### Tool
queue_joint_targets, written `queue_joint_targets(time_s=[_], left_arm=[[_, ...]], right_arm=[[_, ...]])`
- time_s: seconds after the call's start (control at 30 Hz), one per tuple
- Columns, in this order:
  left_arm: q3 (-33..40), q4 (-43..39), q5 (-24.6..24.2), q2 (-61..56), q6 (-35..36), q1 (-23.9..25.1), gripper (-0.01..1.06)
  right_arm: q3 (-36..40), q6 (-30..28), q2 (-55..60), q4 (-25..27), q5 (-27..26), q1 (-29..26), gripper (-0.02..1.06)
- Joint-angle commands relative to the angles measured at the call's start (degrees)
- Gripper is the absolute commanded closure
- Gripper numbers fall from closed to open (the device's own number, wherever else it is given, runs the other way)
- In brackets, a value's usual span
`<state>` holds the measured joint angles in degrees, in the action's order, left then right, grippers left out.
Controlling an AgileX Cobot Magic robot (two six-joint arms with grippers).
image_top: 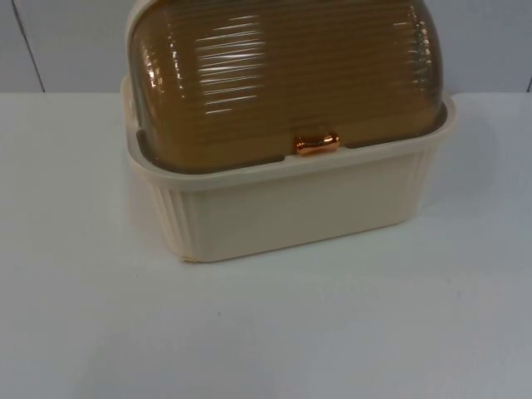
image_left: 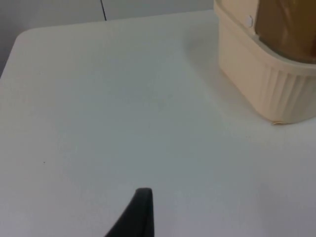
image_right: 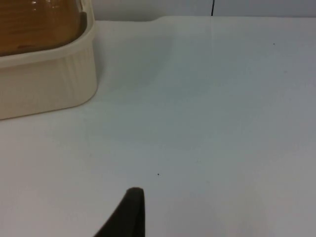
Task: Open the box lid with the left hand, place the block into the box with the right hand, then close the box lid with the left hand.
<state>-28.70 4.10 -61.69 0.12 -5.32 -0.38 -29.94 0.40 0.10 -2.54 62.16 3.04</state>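
Both arms at rest, wrist views.
Left gripper [image_left: 136, 217]: one black fingertip in view, poised above the surface, touching nothing. Right gripper [image_right: 126, 215]: one black fingertip likewise in view, raised and free. Neither holds anything; finger spacing cannot be judged.

Obstacle: cream box [image_top: 283, 204] with closed amber lid [image_top: 283, 75], far centre of table [image_top: 266, 332] | Free room: bare surface left, right and near of box | Far limit: grey partition wall [image_top: 58, 41] close behind box
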Motion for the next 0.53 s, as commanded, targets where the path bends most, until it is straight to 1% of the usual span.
queue_joint_targets(time_s=[0.0, 0.27, 0.33, 0.4, 0.5], left_arm=[[0.2, -0.4, 0.1, -0.1, 0.5, -0.3, 0.0], [0.2, -1.5, 0.0, -0.1, 1.8, -0.3, 0.0], [0.2, -2.6, 0.0, -0.1, 3.6, -0.3, 0.0], [0.2, -5.0, 0.0, -0.1, 7.5, -0.3, 0.0], [0.2, -5.1, 0.0, -0.1, 7.5, -0.3, 0.0]], right_arm=[[0.4, 0.2, -0.1, 0.1, -0.5, 0.2, 0.0], [0.4, 0.2, -0.1, 0.1, -0.5, 0.2, 0.0], [0.4, 0.2, -0.1, 0.1, -0.5, 0.2, 0.0], [0.4, 0.2, -0.1, 0.1, -0.5, 0.2, 0.0], [0.4, 0.2, -0.1, 0.1, -0.5, 0.2, 0.0]])
